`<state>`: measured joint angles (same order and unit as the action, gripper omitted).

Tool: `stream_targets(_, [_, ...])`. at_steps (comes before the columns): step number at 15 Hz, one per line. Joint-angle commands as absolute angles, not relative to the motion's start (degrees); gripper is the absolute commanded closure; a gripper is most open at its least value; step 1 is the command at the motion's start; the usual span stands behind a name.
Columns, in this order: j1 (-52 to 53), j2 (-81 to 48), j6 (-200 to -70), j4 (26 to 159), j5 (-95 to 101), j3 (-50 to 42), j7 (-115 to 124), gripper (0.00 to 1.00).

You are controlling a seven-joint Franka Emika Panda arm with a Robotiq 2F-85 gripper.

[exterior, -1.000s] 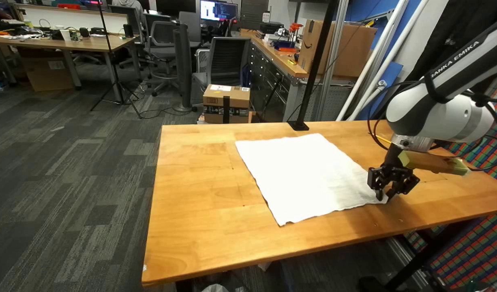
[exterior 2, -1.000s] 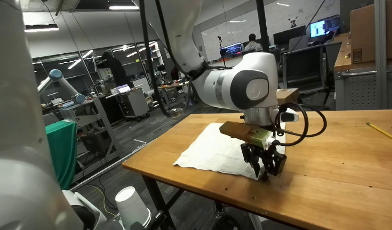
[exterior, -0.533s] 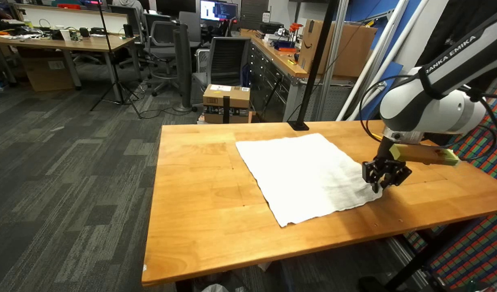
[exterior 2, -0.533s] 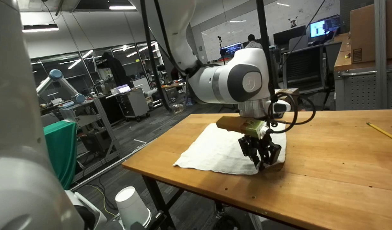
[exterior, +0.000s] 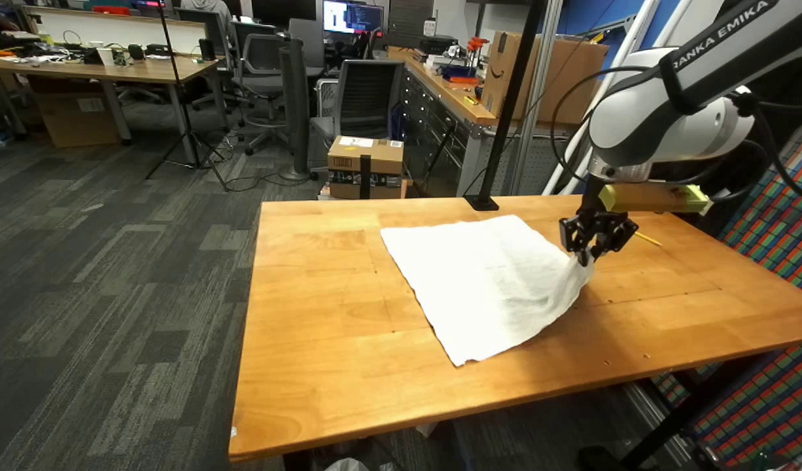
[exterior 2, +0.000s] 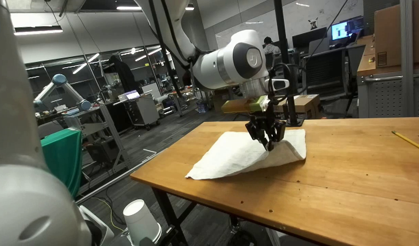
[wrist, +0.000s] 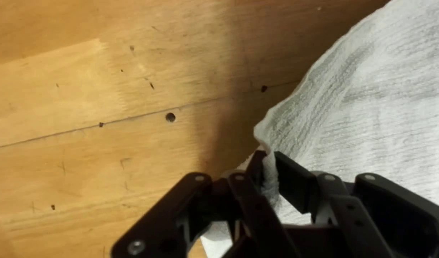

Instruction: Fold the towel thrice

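Lifted off the counter (exterior: 329,386) since half a second ago, one edge of the towel (exterior 2: 226,153) now hangs from the gripper (wrist: 269,168), which has risen and moved in over the towel. The gripper is clamped on that edge; in the wrist view a narrow strip of the towel runs pinched within it. From there the raised edge slopes down to the counter on either side, and the rest of the towel lies spread on the counter. Above, the arm (exterior 2: 226,65) reaches out over the counter with the gripper pointing down. A pencil (exterior 2: 409,141) lies on the counter, well apart from the towel. A pole (exterior: 509,98) stands on the counter, its foot near the towel in both exterior views. Beyond the counter sits a box (exterior: 381,163).
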<state>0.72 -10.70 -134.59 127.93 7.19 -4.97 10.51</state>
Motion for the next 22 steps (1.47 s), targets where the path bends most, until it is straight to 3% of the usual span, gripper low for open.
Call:
stream_targets(1, [2.4,-11.6,-129.8,122.4,9.8,-3.4,13.6,0.97])
stream_targets(22, [12.8,-34.5,-111.3,83.0,9.2,1.5,15.0,0.97])
